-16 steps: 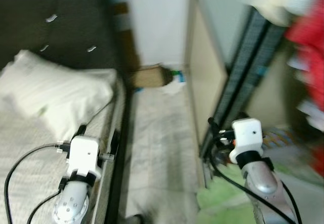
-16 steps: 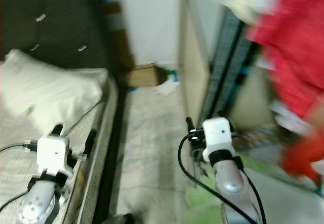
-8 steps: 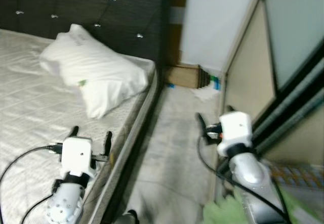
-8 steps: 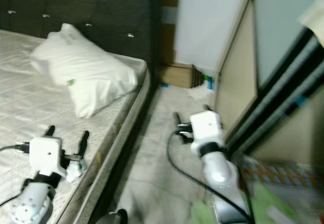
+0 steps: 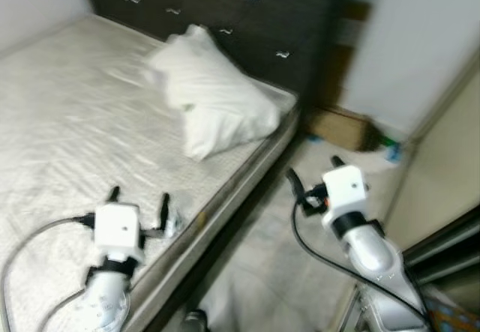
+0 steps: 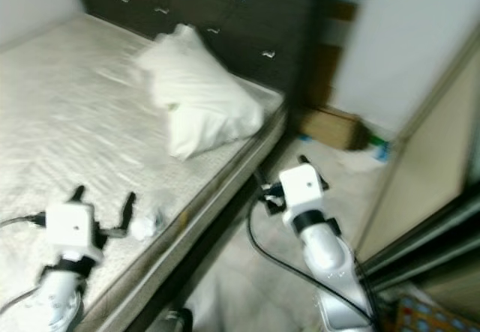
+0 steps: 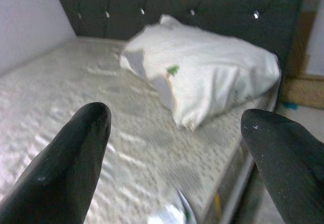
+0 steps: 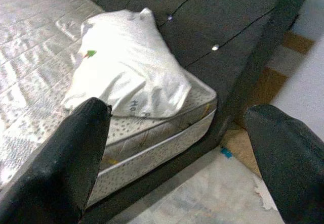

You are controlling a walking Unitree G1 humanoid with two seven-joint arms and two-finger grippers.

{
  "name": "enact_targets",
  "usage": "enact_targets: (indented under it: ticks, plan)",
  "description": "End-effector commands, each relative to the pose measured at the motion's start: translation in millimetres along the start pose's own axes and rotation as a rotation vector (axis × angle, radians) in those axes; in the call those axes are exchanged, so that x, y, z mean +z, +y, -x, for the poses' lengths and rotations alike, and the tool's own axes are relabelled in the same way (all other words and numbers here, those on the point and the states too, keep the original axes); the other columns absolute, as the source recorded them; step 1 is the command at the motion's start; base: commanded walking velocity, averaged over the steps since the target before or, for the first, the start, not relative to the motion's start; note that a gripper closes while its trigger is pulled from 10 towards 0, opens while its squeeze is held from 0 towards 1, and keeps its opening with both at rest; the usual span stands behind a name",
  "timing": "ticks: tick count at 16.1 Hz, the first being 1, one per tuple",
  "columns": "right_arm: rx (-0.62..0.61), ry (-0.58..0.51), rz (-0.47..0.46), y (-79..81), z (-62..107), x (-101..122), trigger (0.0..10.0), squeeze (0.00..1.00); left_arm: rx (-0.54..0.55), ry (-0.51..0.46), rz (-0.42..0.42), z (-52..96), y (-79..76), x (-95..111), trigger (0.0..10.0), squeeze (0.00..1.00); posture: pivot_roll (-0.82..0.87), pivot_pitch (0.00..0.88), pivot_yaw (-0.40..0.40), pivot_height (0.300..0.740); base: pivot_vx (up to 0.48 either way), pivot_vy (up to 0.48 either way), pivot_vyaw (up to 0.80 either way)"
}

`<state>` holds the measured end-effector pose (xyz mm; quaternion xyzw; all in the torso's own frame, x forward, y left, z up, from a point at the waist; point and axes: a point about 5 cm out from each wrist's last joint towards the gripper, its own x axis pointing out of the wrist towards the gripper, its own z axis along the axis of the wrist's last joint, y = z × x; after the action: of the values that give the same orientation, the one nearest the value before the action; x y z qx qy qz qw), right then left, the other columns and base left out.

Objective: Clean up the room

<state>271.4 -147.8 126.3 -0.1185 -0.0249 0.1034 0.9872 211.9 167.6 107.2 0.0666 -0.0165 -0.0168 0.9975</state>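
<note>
- Left gripper (image 5: pixel 139 198) hovers over the bed's (image 5: pixel 60 122) near edge, fingers spread, empty.
- A small crumpled wrapper (image 6: pixel 144 225) lies at that edge, just beside its right finger.
- Pillow (image 5: pixel 214 103) rests at the headboard (image 5: pixel 247 17) corner.
- Right gripper (image 5: pixel 313 174) hangs above the floor (image 5: pixel 277 264), fingers apart, empty.

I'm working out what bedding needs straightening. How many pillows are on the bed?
1. The white pillow lies on the mattress near the dark tufted headboard, by the bed's floor-side edge. Part of the bed is out of frame, so others may be hidden.
</note>
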Motion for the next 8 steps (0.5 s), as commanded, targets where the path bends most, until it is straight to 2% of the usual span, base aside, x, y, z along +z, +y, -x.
enact_targets:
  ticks: [1,8]
  plan:
    - [0.009,-0.002,-0.012,0.9,-0.2,0.8,10.0,0.00,0.010,0.004,-0.014,0.9,3.8,0.1,10.0,0.00,0.03,0.192,-0.050,0.740,0.000,0.000,0.80]
    - [0.035,-0.035,-0.039,6.3,-7.2,5.0,10.0,0.00,-0.016,0.005,0.006,-5.7,-1.9,-3.4,10.0,0.00,0.04,0.152,-0.046,0.740,0.000,0.000,0.80]
